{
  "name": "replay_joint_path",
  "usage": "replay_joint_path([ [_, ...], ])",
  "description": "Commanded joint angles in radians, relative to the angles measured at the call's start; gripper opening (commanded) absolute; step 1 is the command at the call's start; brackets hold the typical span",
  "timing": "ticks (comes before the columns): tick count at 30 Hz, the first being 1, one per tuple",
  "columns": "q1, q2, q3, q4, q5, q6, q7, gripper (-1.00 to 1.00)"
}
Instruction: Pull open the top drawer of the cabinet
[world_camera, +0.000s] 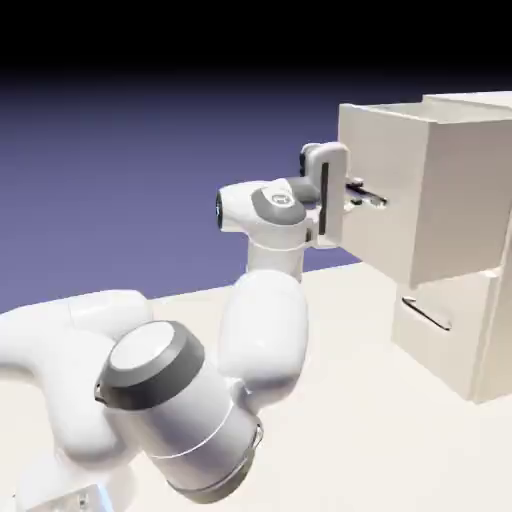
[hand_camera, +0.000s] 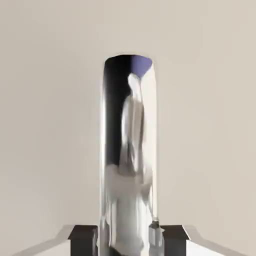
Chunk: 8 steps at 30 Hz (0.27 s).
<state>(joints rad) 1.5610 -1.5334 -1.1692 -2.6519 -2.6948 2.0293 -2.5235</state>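
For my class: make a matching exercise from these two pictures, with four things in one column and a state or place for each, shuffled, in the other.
Things:
1. top drawer
2. lower drawer
3. gripper
4. top drawer's handle

States:
A. pushed in
B. between the fingertips, shiny
C. pulled out from the cabinet
D. shut on a bar

Pairs: 1-C, 2-A, 3-D, 4-B

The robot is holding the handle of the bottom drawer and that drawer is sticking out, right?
Not quite. The gripper is closed on the handle of the top drawer, not the bottom one. The exterior view shows the top drawer sticking out of the cabinet, while the bottom drawer sits below it with its handle untouched.
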Motion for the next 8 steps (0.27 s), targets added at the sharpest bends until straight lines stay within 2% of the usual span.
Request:
replay_joint_path([
  [1,-0.027,-0.009,0.015,-0.036,0.018,-0.01,-0.002,-1.0],
  [4,-0.104,-0.042,0.064,-0.139,0.066,-0.034,-0.008,-1.0],
  [5,-0.104,-0.042,0.064,-0.139,0.066,-0.034,-0.008,1.0],
  [8,-0.161,-0.075,0.107,-0.211,0.112,-0.046,-0.017,1.0],
])
